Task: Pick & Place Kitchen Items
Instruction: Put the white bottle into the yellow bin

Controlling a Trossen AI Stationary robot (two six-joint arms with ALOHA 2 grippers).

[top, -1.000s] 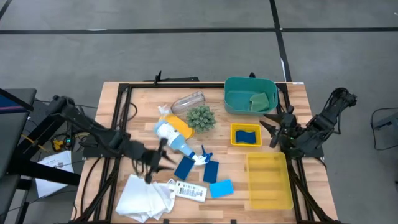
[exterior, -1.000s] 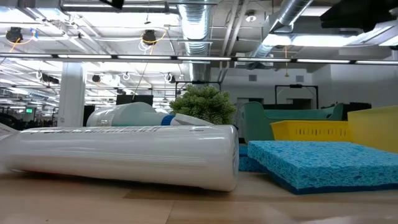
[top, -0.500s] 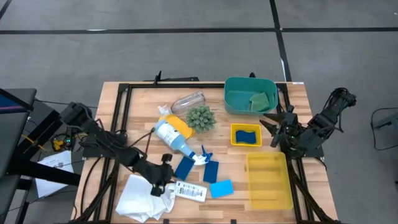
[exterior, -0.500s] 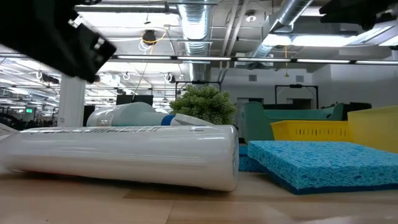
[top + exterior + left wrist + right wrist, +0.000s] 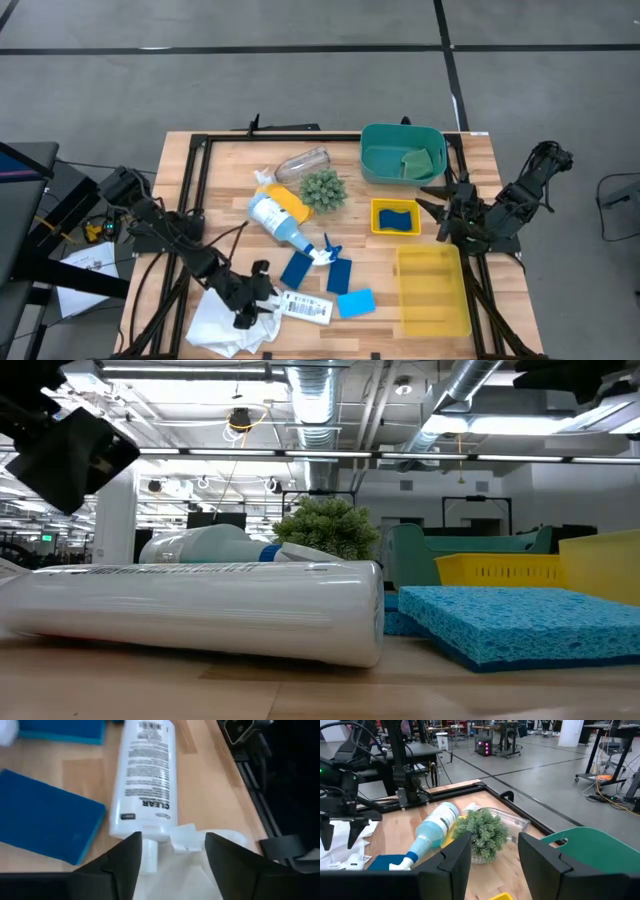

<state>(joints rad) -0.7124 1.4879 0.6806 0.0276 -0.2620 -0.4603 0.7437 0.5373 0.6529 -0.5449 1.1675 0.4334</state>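
My left gripper is open, low over the right edge of the crumpled white cloth, which lies on the table near its front edge. The cap end of a white labelled tube lies just beyond the fingers. Whether the fingers touch the cloth, I cannot tell. The spray bottle lies on its side against a yellow bottle. The clear cup lies on its side. Blue sponges lie flat. My right gripper is open and empty at the right.
The spiky green plant ball sits mid-table. The teal bin holds a green sponge. A small yellow bin holds a blue sponge. A larger yellow bin stands at front right. A black frame rims the table.
My left gripper has gone from beside the spray bottle toward the table's near edge and down, and now stands over the white cloth's right edge by the tube's cap. My right arm has kept still.
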